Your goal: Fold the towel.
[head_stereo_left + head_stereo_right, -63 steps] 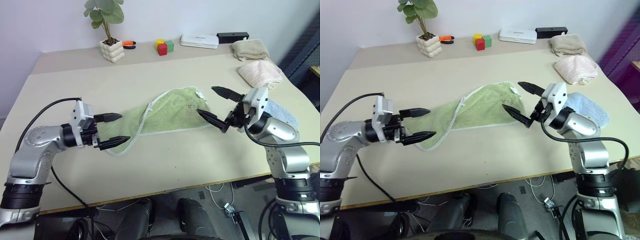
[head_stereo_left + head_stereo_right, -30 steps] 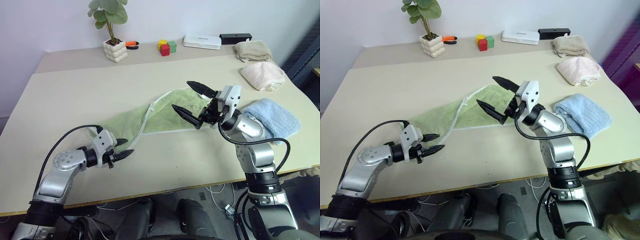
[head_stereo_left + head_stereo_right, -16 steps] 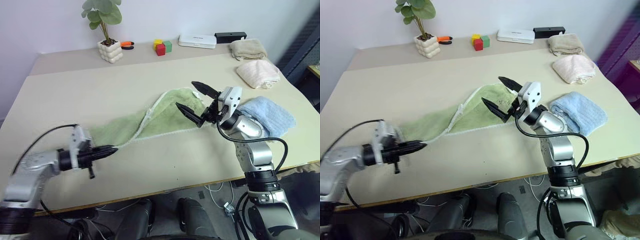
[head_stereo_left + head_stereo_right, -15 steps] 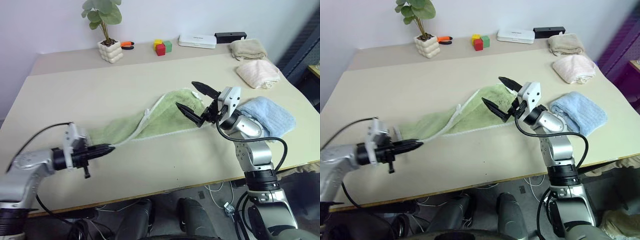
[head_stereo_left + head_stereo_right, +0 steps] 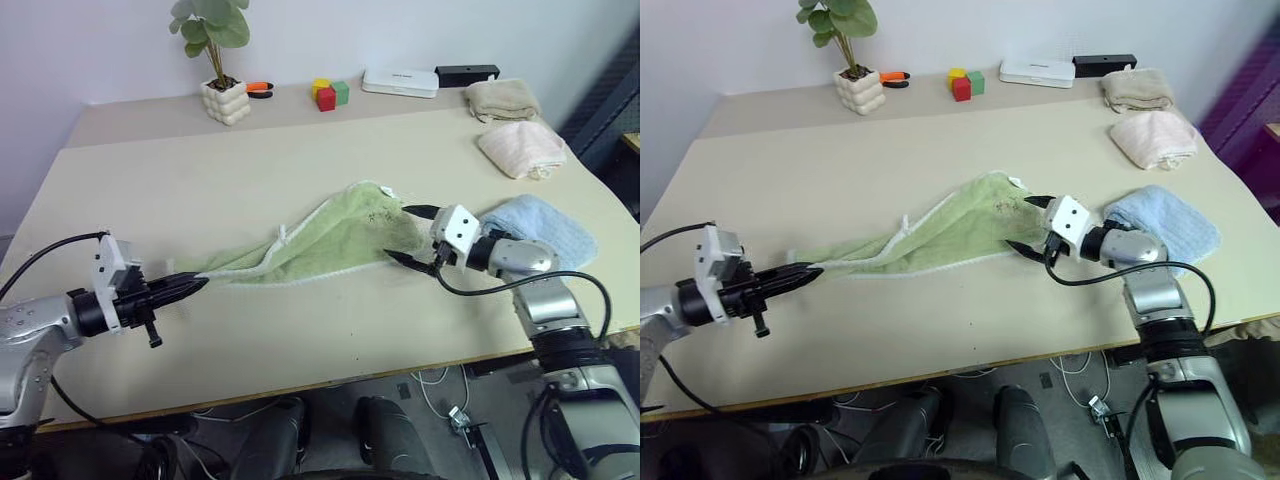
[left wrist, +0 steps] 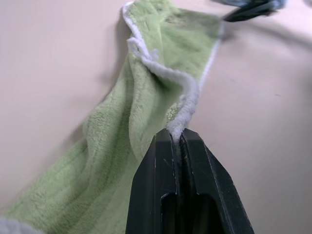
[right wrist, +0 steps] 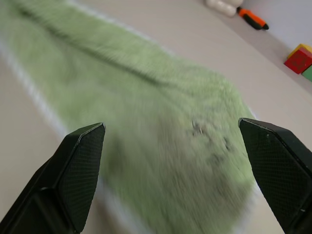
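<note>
At the table's near-left edge, the left gripper has clamped the towel's corner, stretching it; the right gripper, jaws wide, now drops to the opposite end.

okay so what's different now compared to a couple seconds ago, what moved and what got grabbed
The left gripper closed on the corner of the green towel and drew it out toward the table's left edge, stretching the towel long. The right gripper, open throughout, dropped low to the towel's right end. The blue towel, plant and blocks stayed put.
</note>
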`<state>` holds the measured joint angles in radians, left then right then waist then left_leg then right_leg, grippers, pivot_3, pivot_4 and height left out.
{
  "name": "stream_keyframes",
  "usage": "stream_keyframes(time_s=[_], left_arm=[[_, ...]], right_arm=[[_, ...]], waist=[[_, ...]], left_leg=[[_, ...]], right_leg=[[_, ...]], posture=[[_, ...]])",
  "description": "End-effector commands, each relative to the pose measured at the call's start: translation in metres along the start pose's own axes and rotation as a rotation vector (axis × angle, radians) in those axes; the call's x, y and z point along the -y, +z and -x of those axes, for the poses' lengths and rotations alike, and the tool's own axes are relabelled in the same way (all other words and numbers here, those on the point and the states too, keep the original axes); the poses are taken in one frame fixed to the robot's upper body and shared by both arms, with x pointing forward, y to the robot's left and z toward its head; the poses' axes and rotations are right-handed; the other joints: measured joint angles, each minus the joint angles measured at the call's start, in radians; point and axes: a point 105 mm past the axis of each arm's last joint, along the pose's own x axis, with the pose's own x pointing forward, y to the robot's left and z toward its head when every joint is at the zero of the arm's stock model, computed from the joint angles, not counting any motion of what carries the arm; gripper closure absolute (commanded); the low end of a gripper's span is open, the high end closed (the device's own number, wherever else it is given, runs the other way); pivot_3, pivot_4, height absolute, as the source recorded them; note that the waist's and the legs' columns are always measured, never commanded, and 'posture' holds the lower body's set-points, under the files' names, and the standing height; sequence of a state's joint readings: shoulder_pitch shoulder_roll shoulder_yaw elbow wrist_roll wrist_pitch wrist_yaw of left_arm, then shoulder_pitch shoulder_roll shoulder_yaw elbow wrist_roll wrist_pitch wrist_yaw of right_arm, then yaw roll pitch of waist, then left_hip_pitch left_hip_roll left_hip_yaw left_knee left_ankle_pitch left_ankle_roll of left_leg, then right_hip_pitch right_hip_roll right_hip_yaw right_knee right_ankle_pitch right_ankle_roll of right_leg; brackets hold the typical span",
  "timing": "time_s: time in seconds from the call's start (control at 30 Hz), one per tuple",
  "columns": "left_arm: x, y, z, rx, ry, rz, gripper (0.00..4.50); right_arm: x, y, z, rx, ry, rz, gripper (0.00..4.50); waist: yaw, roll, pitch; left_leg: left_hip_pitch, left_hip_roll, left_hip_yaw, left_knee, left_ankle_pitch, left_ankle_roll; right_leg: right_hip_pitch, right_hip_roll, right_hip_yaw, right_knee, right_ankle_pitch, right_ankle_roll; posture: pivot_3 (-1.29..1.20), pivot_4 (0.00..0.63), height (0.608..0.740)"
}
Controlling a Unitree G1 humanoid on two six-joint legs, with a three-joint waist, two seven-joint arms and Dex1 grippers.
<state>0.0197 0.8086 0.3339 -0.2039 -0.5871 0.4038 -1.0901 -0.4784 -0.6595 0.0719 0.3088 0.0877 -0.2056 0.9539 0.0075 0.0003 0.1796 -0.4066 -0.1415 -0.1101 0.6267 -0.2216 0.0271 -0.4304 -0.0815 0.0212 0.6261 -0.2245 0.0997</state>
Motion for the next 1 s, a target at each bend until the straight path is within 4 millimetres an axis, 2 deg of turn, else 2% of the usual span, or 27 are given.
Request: stream_keyframes(time_s=[0.03,0.23,0.37,0.47,0.57,0.7,0.87,0.93,1.0], left_arm=[[-0.005,0.012,-0.004,0.031,0.019,-0.061,4.44],[-0.014,0.02,-0.012,0.057,0.031,-0.098,4.44],[-0.015,0.024,-0.017,0.067,0.027,-0.109,4.44],[-0.014,0.027,-0.018,0.069,0.026,-0.114,4.5],[-0.014,0.03,-0.017,0.069,0.029,-0.119,4.5],[-0.013,0.031,-0.018,0.069,0.037,-0.116,4.5],[-0.014,0.031,-0.018,0.066,0.044,-0.12,4.5],[-0.015,0.032,-0.019,0.065,0.043,-0.123,4.5],[-0.015,0.032,-0.02,0.066,0.041,-0.121,4.5]], right_arm=[[0.005,0.002,0.009,-0.06,0.053,0.175,0.0],[0.002,-0.022,-0.001,-0.202,0.14,0.274,0.0],[0.005,-0.029,-0.011,-0.234,0.141,0.269,0.0],[0.007,-0.033,-0.017,-0.26,0.144,0.265,0.91],[0.005,-0.031,-0.025,-0.255,0.164,0.282,2.37],[-0.001,-0.036,-0.022,-0.281,0.215,0.262,4.35],[-0.019,-0.021,-0.008,-0.226,0.334,0.088,4.44],[-0.027,0.008,0.006,-0.126,0.403,-0.022,4.44],[-0.039,0.026,0.021,-0.103,0.493,-0.061,4.44]], waist=[[-0.002,0.0,0.0],[-0.005,0.0,0.0],[-0.014,-0.001,0.0],[-0.019,-0.001,-0.001],[-0.019,-0.001,-0.001],[-0.019,-0.001,-0.001],[-0.015,-0.001,-0.001],[-0.012,-0.001,0.0],[-0.007,0.001,0.001]], left_leg=[[0.0,0.0,0.0,0.0,0.0,0.0],[0.0,0.0,0.0,0.001,0.0,0.0],[0.0,0.0,0.0,0.001,0.0,0.0],[0.001,0.0,0.0,0.002,0.0,0.0],[0.001,0.0,0.0,0.002,0.0,0.0],[0.001,0.0,0.0,0.002,0.0,0.0],[0.001,0.0,-0.001,0.002,0.0,0.0],[0.0,0.0,-0.001,0.001,0.0,0.0],[-0.001,0.0,-0.002,0.001,0.0,0.0]], right_leg=[[0.0,0.0,0.0,0.0,0.0,0.0],[0.0,0.0,0.0,0.001,0.0,0.0],[0.001,0.0,0.0,0.001,0.0,0.0],[0.001,0.0,0.0,0.001,0.0,0.0],[0.001,0.001,0.0,0.001,0.0,0.0],[0.001,0.001,0.0,0.002,0.0,0.0],[0.002,0.001,-0.001,0.002,0.001,0.002],[0.001,0.001,-0.001,0.002,0.001,0.003],[0.0,0.0,-0.001,0.001,0.001,0.003]], posture=[[0.0,0.15,0.74],[0.0,0.15,0.74],[0.0,0.15,0.74],[0.0,0.15,0.74],[0.0,0.15,0.74],[0.0,0.15,0.74],[0.0,0.15,0.74],[0.0,0.15,0.74],[0.0,0.15,0.74]])
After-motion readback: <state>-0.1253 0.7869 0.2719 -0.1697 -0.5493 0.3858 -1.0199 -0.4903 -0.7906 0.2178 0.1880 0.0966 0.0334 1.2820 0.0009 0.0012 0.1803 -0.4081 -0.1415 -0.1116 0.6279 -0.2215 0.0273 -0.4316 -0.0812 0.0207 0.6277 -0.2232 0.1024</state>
